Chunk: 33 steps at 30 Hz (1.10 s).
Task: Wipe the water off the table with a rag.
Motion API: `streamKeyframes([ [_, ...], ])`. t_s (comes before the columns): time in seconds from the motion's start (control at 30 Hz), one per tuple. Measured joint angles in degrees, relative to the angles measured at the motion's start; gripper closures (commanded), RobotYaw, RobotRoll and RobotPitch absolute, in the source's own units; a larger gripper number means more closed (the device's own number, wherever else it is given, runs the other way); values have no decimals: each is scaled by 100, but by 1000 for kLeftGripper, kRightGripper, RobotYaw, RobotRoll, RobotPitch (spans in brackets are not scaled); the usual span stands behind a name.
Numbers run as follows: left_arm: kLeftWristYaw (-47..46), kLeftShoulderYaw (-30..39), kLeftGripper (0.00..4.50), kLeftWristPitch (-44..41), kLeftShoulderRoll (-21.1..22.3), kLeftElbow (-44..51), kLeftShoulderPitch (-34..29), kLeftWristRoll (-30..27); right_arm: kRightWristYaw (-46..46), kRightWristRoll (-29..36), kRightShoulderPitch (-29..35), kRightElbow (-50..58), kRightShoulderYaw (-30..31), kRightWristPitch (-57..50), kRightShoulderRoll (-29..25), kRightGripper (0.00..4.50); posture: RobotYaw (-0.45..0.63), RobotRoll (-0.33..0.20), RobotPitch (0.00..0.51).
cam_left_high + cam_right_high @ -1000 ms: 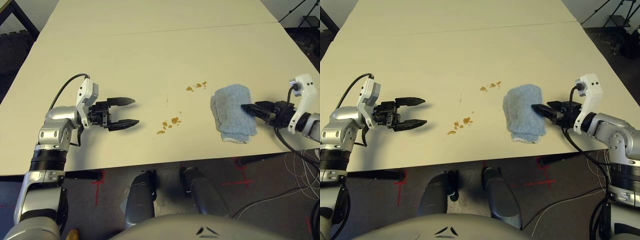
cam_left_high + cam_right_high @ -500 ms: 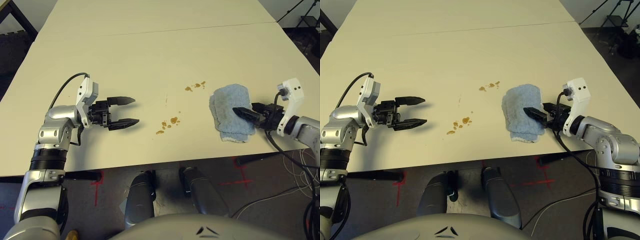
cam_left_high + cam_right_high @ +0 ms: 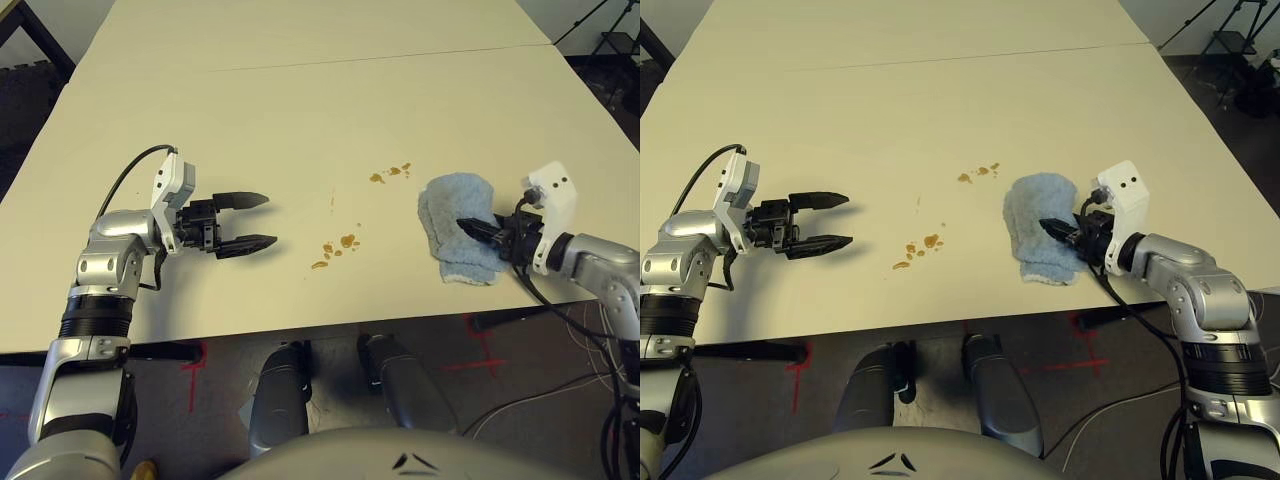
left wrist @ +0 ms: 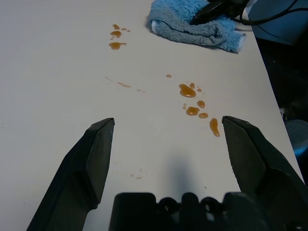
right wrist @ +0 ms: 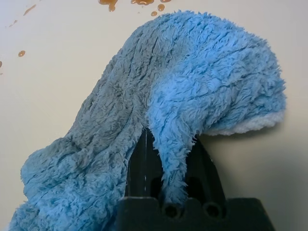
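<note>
— Looking down from the head camera, where is the rag (image 3: 460,238)?

— I see it lying rumpled on the table (image 3: 300,120), toward my right side and near the front edge. My right gripper (image 3: 1052,229) is pushed into it. In the right wrist view a fold of blue terry sits pinched between the two black fingers (image 5: 143,166), so I read that gripper as clamped on the cloth.

— And the water (image 3: 340,246)?

— I count two small brownish-orange clusters. One lies near the middle of the table, between my two grippers. The other (image 3: 392,172) sits farther back, just beside the rag's far left corner but not touching it. A faint thin streak lies between the two clusters.

— What about your left arm?

— My left gripper (image 3: 258,220) hovers over bare tabletop on my left, well apart from the rag, pointing toward the spill. Its fingers (image 4: 94,154) are spread wide with nothing between them; the wrist view shows the droplets through the gap.

— Any labels or writing you can read?

— I can't make out any writing on the rag, the table or the arms.
</note>
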<state>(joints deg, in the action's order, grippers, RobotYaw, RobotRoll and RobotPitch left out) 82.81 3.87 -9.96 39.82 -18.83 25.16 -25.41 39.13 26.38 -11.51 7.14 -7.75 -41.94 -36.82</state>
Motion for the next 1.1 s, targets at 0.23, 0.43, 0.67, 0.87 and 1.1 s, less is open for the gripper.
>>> streamKeyframes([
  [0.23,97,-3,0,3,127,2,1,-1,-226,512,-155,230,-264,-686,388,4383,-216,0,207],
  [0.43,116,-4,0,4,138,0,0,-1,-468,1381,-443,894,-325,-1761,677,4383,-210,0,201],
  [0.67,114,-5,0,19,142,-3,1,0,-889,2306,-758,1455,-362,-2864,1004,4383,-212,0,204],
  [0.87,115,-6,0,25,142,-6,0,3,-1131,2688,-816,1633,-406,-3239,1011,4383,-216,0,208],
  [1.1,119,-31,0,31,143,-14,1,28,-1554,2314,-615,1694,35,-2994,1162,4384,-221,0,209],
])
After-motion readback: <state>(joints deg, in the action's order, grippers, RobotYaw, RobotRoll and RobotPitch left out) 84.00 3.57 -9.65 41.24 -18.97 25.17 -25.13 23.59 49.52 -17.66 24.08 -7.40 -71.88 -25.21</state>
